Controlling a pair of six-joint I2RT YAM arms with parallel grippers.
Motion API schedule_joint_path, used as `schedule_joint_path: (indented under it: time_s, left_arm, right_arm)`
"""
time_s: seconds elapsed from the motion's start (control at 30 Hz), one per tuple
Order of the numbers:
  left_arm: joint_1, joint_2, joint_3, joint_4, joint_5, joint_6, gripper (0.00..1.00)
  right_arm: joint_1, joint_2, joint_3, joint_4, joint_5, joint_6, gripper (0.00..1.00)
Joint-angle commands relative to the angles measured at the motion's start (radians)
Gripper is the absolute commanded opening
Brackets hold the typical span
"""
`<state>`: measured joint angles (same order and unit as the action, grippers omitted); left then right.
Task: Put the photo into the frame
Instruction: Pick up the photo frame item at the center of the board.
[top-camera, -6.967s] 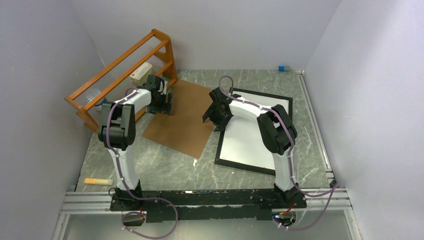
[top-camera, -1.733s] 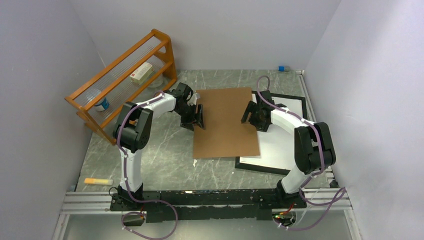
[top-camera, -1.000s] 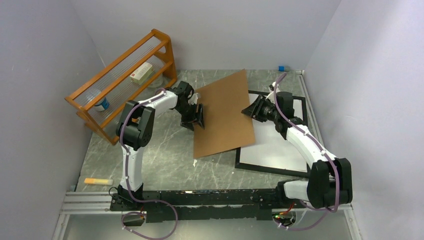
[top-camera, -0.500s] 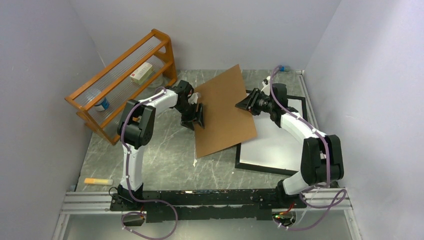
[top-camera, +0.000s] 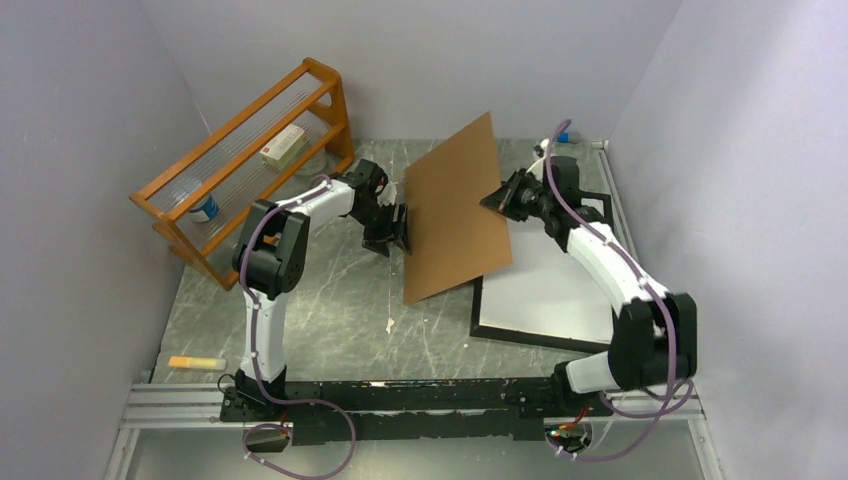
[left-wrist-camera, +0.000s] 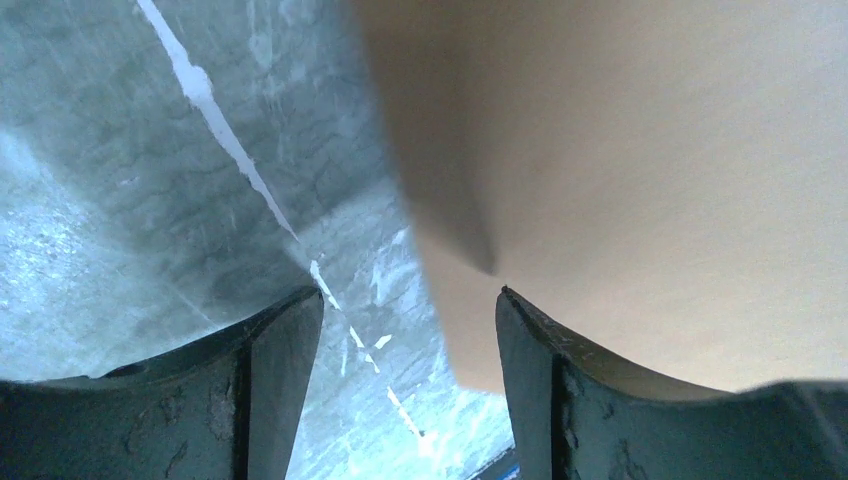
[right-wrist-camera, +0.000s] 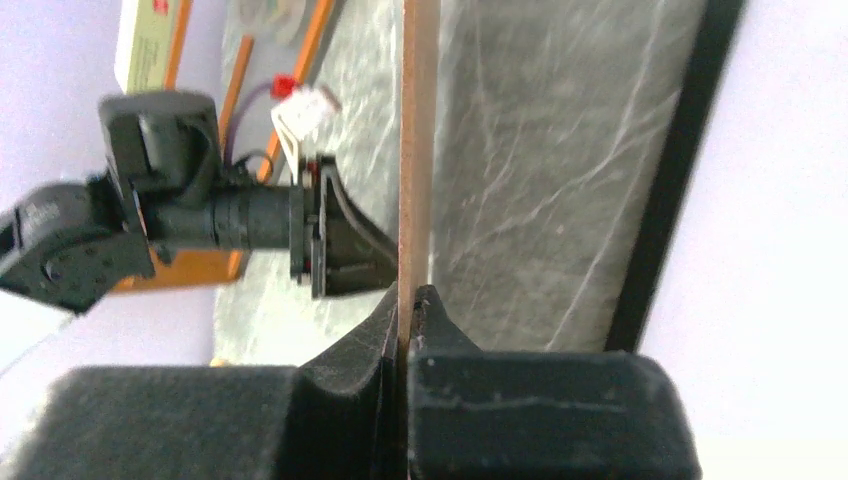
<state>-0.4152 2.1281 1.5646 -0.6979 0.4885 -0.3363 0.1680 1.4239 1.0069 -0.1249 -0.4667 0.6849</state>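
top external: right gripper (top-camera: 493, 200) clamps tilted board (top-camera: 450, 215).

Readable text: none in any view.
Box (top-camera: 283, 146) on the orange rack (top-camera: 240, 130), far left: pale face with a small red mark, too small to read from above.
Same box (right-wrist-camera: 150, 45), right wrist view: red mark at the top edge and faint greenish lines of print, blurred past reading.
Bottle (top-camera: 204, 209) on the lower shelf of the rack: blue and white band, no letters made out.
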Motion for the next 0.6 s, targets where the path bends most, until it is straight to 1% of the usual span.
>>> schedule_joint_path:
  time_s: [0.0, 0.17, 0.37, 0.47, 0.57]
  left_arm:
    - [-0.013, -0.033, -0.029, 0.127, -0.045, 0.017, 0.71]
    - [-0.041, -0.037, -0.053, 0.294, 0.098, -0.084, 0.70]
    - [-0.148, 0.065, 0.053, 0.389, 0.189, -0.143, 0.69]
    - [-0.195, 0.120, 0.132, 0.394, 0.169, -0.150, 0.68]
    - [-0.235, 0.172, 0.195, 0.366, 0.099, -0.164, 0.67]
  right_arm:
    - [-0.013, -0.189, 0.137, 0.052, 0.285, -0.072, 0.00]
    - [-0.015, -0.308, 0.199, -0.011, 0.582, -0.158, 0.00]
    - [-0.017, -0.397, 0.255, -0.091, 0.871, -0.199, 0.00]
    - [-0.017, -0.428, 0.267, -0.133, 0.950, -0.184, 0.00]
    - [-0.017, -0.450, 0.266, -0.169, 0.992, -0.166, 0.00]
